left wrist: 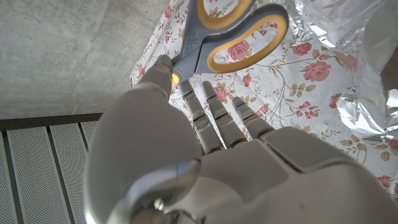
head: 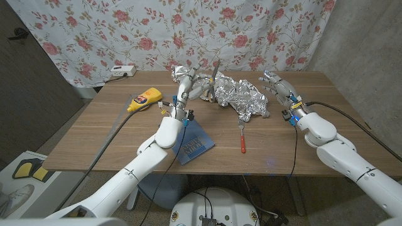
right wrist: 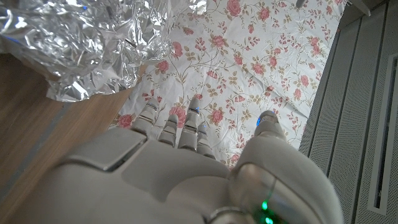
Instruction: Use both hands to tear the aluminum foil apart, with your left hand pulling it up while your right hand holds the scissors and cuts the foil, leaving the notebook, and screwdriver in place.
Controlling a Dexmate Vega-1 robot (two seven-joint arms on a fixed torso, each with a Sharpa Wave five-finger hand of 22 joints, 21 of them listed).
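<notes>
The crumpled aluminum foil [head: 244, 95] lies across the back middle of the table, and it also shows as foil [right wrist: 81, 46] and foil [left wrist: 367, 56] in the wrist views. My left hand [head: 186, 86] is at the foil's left end. There the scissors [head: 213, 78] stand upright, blade pointing up. Their grey and yellow handles [left wrist: 230, 37] sit just beyond my left fingers, with the thumb [left wrist: 163, 70] pressed against them near the pivot. My right hand [head: 278, 88] hovers by the foil's right end with its fingers [right wrist: 186, 124] spread and nothing in them.
A blue notebook [head: 196, 144] lies near the front edge under my left forearm. A red-handled screwdriver [head: 242, 142] lies to its right. A yellow bottle [head: 144, 100] is at the left, and a white power strip [head: 122, 71] is at the back left corner.
</notes>
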